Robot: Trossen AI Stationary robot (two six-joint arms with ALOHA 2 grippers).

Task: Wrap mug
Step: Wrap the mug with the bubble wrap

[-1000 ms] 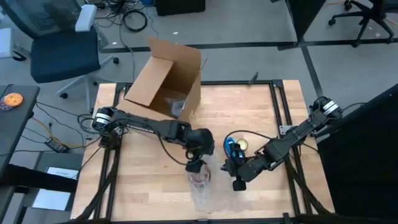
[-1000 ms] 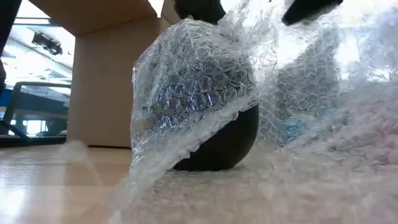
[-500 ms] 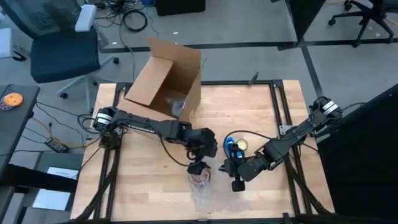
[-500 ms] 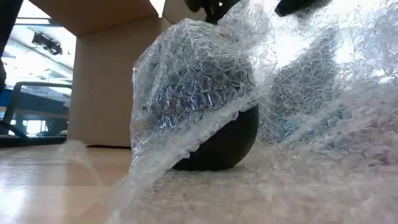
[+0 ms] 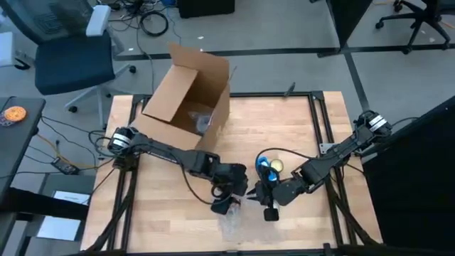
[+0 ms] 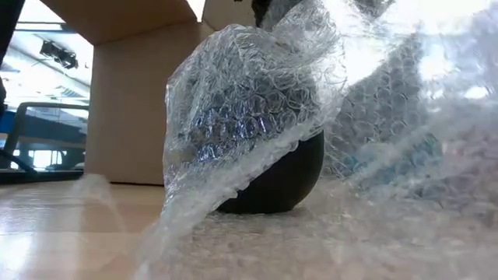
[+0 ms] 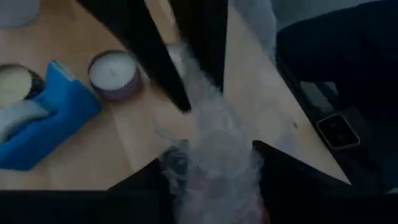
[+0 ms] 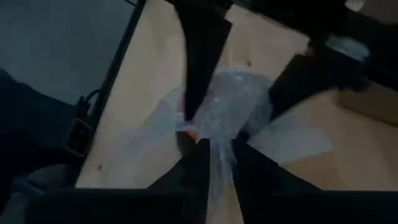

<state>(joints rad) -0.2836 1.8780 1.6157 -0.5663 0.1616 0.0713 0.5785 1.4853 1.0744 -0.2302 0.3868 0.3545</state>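
bubble wrap [image 6: 241, 117] covers most of the mug [image 6: 284, 183], only its dark bottom shows. from above the left gripper [image 5: 229, 201] blocks it, and whatever's inside the cardboard box [image 5: 186, 96] is too small to tell

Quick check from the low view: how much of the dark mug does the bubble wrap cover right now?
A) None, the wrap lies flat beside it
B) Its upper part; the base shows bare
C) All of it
B: bubble wrap drapes the mug's top, its dark base exposed.
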